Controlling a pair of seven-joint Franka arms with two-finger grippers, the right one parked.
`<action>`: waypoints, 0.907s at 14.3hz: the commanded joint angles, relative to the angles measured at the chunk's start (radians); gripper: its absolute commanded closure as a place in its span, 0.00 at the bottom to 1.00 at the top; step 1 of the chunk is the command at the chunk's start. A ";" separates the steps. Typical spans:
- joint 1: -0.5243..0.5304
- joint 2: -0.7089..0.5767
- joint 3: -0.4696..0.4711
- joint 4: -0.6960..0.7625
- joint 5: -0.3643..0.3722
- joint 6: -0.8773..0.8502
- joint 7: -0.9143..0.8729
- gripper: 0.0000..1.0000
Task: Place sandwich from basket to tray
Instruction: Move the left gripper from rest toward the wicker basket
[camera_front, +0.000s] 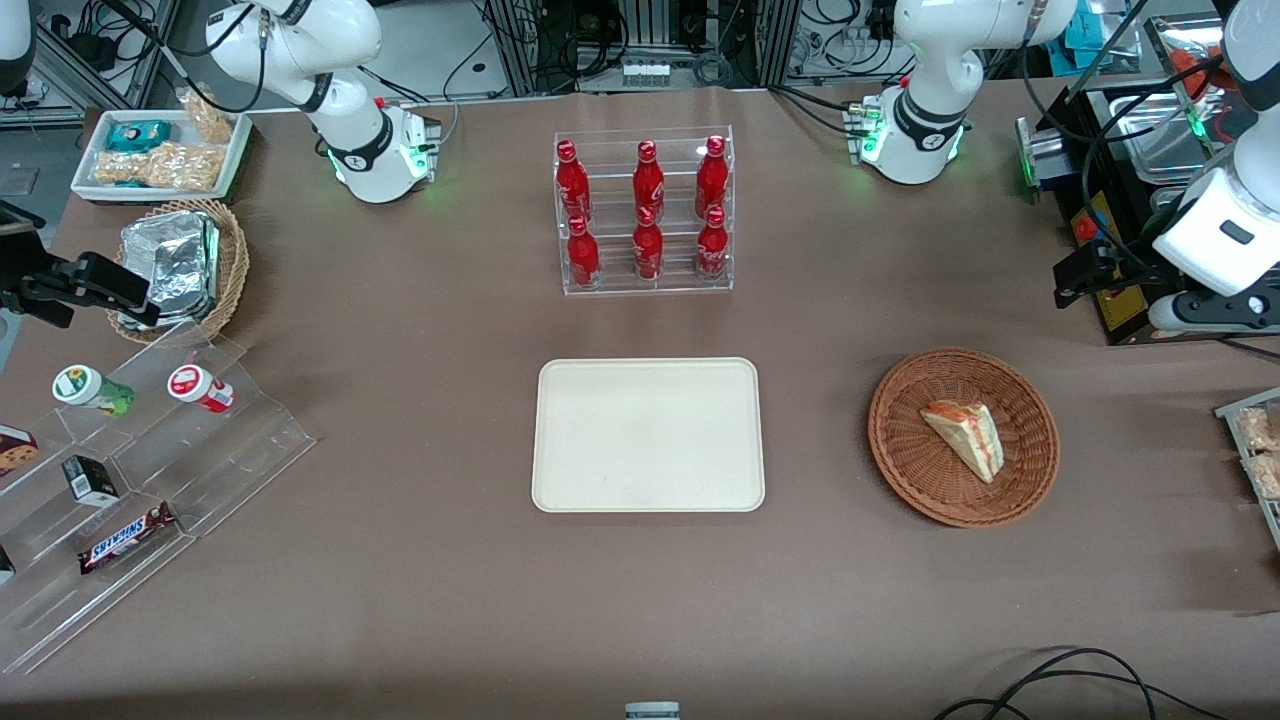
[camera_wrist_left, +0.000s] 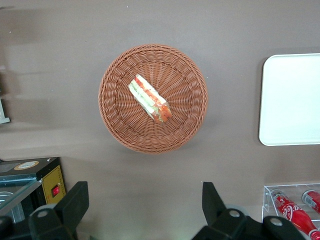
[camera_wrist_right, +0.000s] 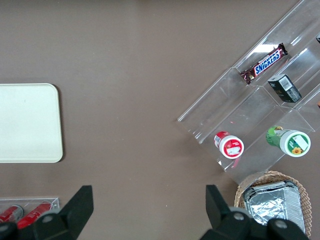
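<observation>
The sandwich (camera_front: 966, 436) (camera_wrist_left: 149, 98), a pale bread wedge with red and green filling, lies in the round reddish-brown wicker basket (camera_front: 905, 440) (camera_wrist_left: 115, 120). The cream tray (camera_front: 648, 435) (camera_wrist_left: 292, 100) (camera_wrist_right: 27, 122) lies bare at the table's middle, beside the basket. My left gripper (camera_front: 1078, 280) (camera_wrist_left: 144, 202) hangs high above the table, farther from the front camera than the basket and well apart from it. It is open, with nothing between its black fingers (camera_wrist_left: 75, 200).
A clear rack of red bottles (camera_front: 645, 210) (camera_wrist_left: 292, 207) stands farther back than the tray. A black box with a red switch (camera_front: 1110, 290) (camera_wrist_left: 47, 182) sits close by the gripper. An acrylic snack stand (camera_front: 150, 450), a tan foil-pack basket (camera_front: 235, 265) and a white snack tray (camera_front: 160, 155) are toward the parked arm's end.
</observation>
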 joint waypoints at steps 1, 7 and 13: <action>-0.007 0.039 0.003 0.061 -0.006 -0.045 -0.016 0.00; -0.009 0.043 0.003 0.052 -0.007 -0.071 -0.018 0.00; -0.010 0.110 0.003 -0.026 0.001 -0.038 -0.050 0.00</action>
